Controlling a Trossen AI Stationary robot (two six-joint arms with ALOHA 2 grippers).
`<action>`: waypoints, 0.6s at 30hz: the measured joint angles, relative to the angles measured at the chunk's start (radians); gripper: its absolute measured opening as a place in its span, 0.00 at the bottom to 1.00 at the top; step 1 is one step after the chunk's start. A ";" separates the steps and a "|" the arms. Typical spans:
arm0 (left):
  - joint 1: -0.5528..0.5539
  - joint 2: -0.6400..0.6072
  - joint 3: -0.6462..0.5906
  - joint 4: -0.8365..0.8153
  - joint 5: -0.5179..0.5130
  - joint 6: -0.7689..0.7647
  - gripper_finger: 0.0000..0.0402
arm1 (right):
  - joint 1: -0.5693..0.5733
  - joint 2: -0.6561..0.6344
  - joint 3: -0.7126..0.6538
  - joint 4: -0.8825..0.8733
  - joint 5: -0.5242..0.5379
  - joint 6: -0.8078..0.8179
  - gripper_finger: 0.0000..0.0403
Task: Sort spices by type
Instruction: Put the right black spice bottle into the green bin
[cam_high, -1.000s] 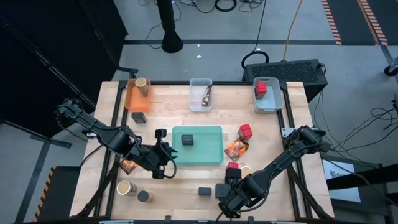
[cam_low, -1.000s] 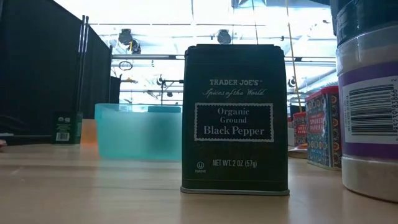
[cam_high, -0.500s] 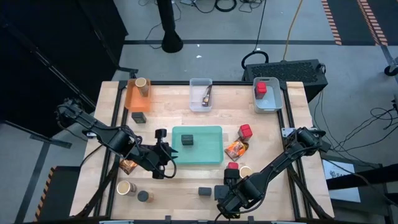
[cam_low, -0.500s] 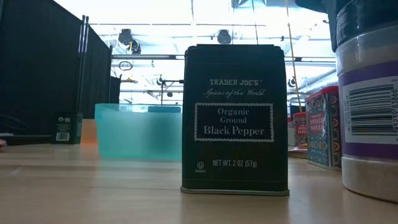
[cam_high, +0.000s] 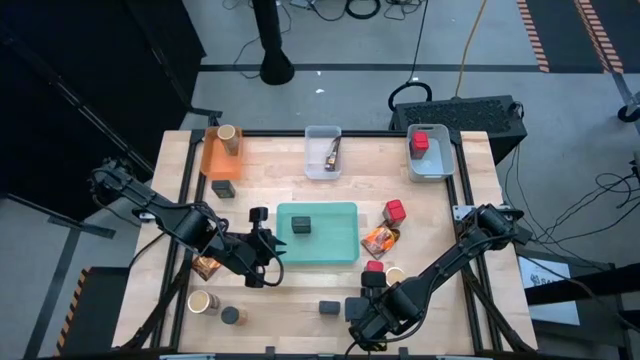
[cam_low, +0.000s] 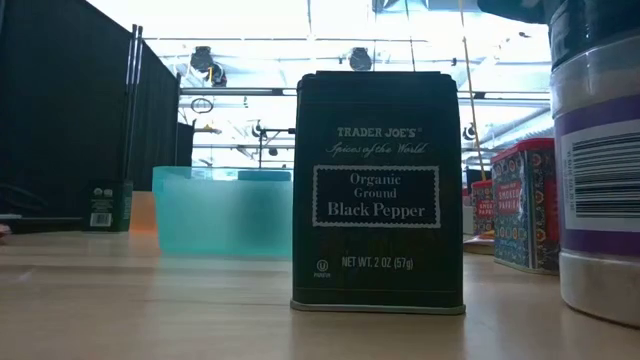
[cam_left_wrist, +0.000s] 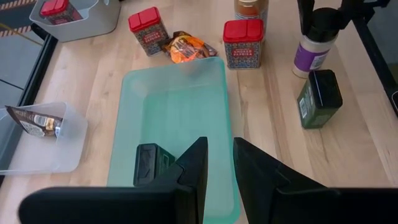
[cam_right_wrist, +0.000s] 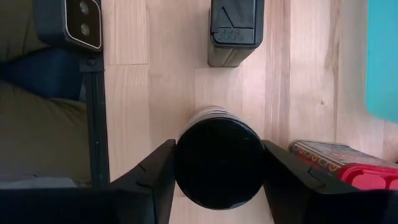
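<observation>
- Right gripper (cam_right_wrist: 217, 163): at the near edge of the table, near-right of the teal tray (cam_high: 340, 250); its two fingers (cam_right_wrist: 152, 171) press either side of a black-lidded jar (cam_right_wrist: 219, 163), gripping it.
- That jar, in the low view, is a white jar with a purple label and barcode; its base still stands on the tabletop.
- Black pepper tin (cam_low: 378, 190): upright on the table near the tray's near edge, just beside the held jar.
- Red tin (cam_right_wrist: 345, 160): just beside the held jar, on the side towards the tray.
- Left gripper (cam_left_wrist: 216, 163): over the tray's left edge, fingers parted by a narrow gap, holding nothing.
- Dark block (cam_high: 302, 227): inside the tray, in its left half.
- Orange-red packet (cam_high: 379, 239) and a second red tin (cam_high: 396, 211): on the table just right of the tray.
- Orange bin (cam_high: 214, 160), clear bin (cam_high: 312, 160) and blue bin (cam_high: 432, 166): beyond the tray along the far edge, holding a tan jar (cam_high: 229, 135), a packet (cam_high: 329, 152) and a red tin (cam_high: 420, 141) respectively.
</observation>
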 joint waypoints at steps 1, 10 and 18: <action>0.000 0.000 0.000 0.000 0.000 0.000 0.20 | 0.000 0.000 0.000 0.000 0.000 0.002 0.43; 0.000 0.000 0.000 0.003 0.000 0.000 0.20 | -0.031 -0.053 0.029 -0.042 -0.095 0.055 0.43; 0.000 0.000 0.000 0.007 -0.001 0.000 0.20 | -0.109 -0.095 0.215 -0.294 -0.024 0.099 0.43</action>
